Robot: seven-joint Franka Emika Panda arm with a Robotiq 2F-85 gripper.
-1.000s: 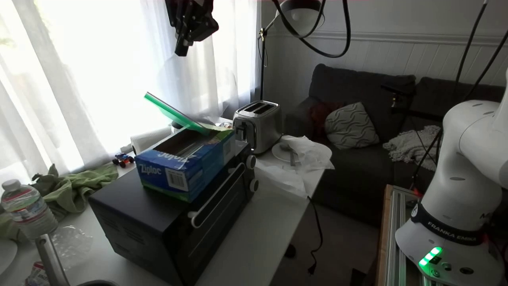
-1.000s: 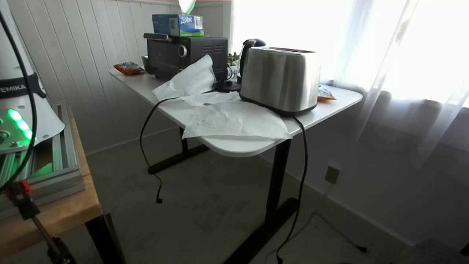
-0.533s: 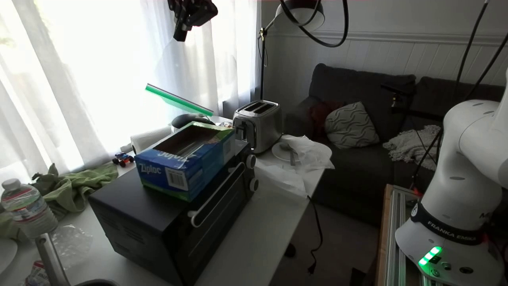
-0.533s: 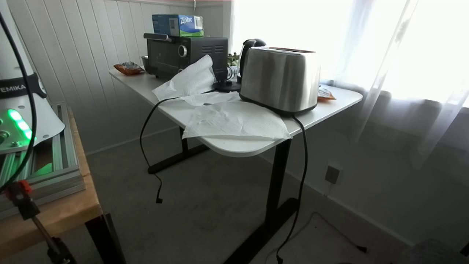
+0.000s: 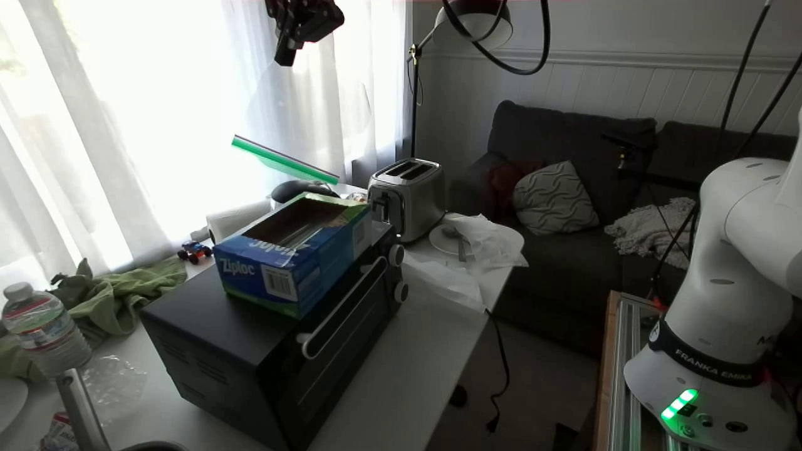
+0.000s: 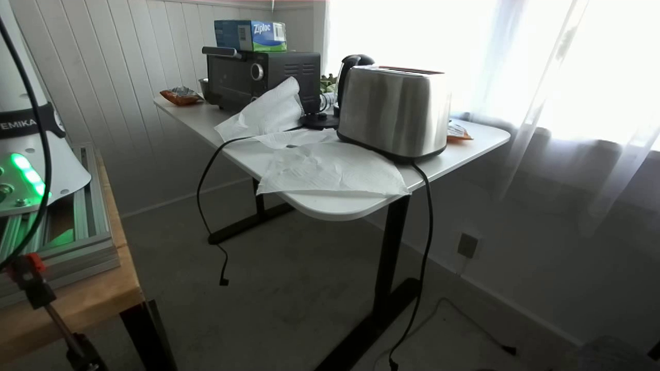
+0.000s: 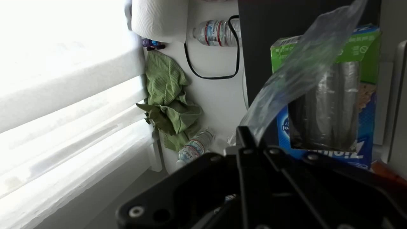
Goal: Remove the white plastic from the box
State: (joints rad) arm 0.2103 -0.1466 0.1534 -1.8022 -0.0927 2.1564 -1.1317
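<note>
The blue and green Ziploc box (image 5: 332, 257) sits on top of the black toaster oven, its top opening facing up. It also shows in an exterior view (image 6: 227, 35) and in the wrist view (image 7: 365, 127), with more clear bags inside. My gripper (image 5: 286, 59) is high above the box, shut on one clear plastic bag. The bag's green zip strip (image 5: 285, 161) hangs tilted, above and apart from the box. In the wrist view the bag (image 7: 299, 76) runs from the closed fingertips of my gripper (image 7: 254, 138) up across the box.
The toaster oven (image 5: 213, 326) stands on the white table (image 5: 401, 363). A steel toaster (image 5: 410, 200), a plate (image 5: 510, 241) with a spoon and paper towels, a water bottle (image 5: 47, 332), a green cloth (image 5: 125, 291) and a toy car (image 5: 194, 252) are around it. The curtained window is behind.
My gripper has risen with the bag. The lower end of the green strip has come up out of the box opening. In the last half second almost nothing moved.
</note>
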